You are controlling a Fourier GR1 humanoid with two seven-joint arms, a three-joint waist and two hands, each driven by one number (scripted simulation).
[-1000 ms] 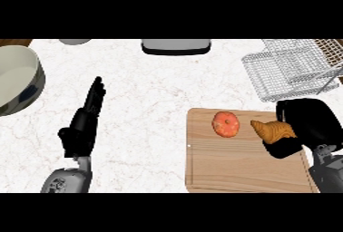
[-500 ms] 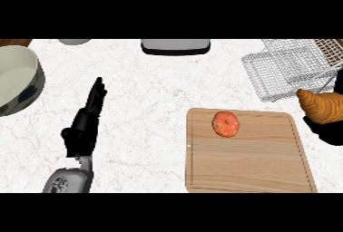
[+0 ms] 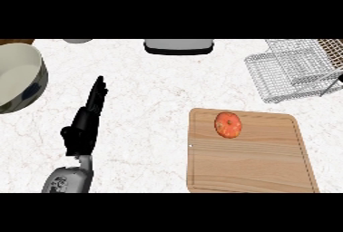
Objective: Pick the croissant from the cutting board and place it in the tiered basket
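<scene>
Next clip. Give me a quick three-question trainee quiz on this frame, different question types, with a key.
1. True or false: a croissant lies on the cutting board.
2. Which hand shows in the view? A) left B) right C) both
3. Fill in: the wire basket stands toward the counter's far ____ corner.

Key:
1. False. Only a round orange item lies on the board; no croissant shows anywhere.
2. A. The left hand rests open on the counter, fingers straight; the right hand is out of view.
3. Right. A bowl sits at the left edge.
</scene>
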